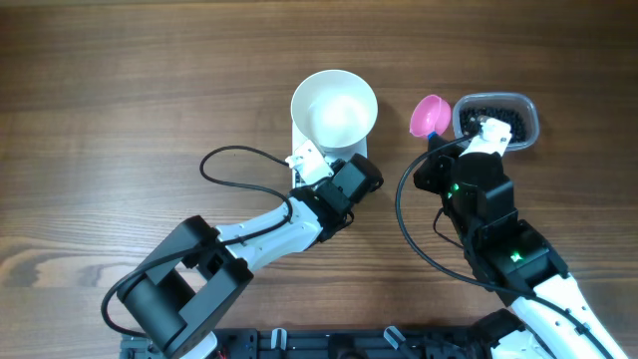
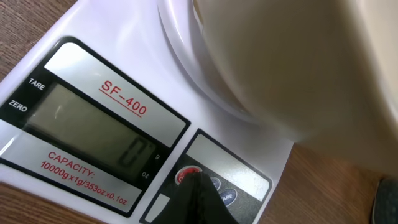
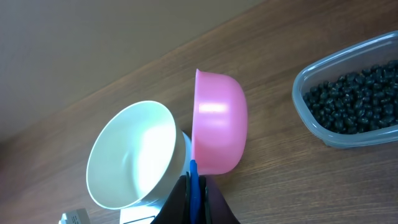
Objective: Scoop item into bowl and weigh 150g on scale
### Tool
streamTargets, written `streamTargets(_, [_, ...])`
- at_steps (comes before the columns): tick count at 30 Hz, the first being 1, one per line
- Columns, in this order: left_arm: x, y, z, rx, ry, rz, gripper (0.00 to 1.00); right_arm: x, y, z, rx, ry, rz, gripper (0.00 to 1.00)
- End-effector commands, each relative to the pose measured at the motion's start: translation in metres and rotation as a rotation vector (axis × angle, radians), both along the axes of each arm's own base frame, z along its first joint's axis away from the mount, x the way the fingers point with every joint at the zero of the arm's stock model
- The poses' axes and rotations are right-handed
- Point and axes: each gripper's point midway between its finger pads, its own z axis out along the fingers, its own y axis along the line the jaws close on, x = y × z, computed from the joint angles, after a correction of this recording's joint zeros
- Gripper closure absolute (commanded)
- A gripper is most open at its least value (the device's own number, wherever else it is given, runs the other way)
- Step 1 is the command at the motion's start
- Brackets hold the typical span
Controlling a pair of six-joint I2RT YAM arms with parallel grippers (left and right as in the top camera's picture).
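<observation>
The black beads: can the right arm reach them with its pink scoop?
Probably yes: the right gripper holds the pink scoop beside the open tub, nothing between it and the beads.

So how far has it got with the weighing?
Done: the white bowl sits empty on the scale, whose display reads zero. In hand: the left hand, shut, is at the scale's red button; the right hand grips the empty pink scoop. Left: all the scooping; the black beads lie in their tub.

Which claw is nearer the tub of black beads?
Right. The right claw holds the pink scoop beside the tub; the left claw is at the scale's buttons, past the bowl.
</observation>
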Motion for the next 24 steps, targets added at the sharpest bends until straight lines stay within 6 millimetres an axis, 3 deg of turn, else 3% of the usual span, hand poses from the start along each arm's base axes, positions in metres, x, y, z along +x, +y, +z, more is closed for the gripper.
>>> streamTargets(1, [0.003, 0.007, -0.004, 0.034, -0.016, 0.026, 0.96, 0.003, -0.004, 0.004, -0.019, -0.012, -0.015, 0.96])
streamTargets(7, [0.004, 0.006, -0.015, 0.042, -0.008, 0.026, 0.95, 0.003, -0.004, 0.004, -0.038, -0.014, -0.006, 0.96])
streamTargets(24, [0.006, 0.01, -0.02, 0.028, 0.025, 0.027, 0.96, 0.002, -0.003, 0.002, -0.04, -0.004, -0.001, 0.96])
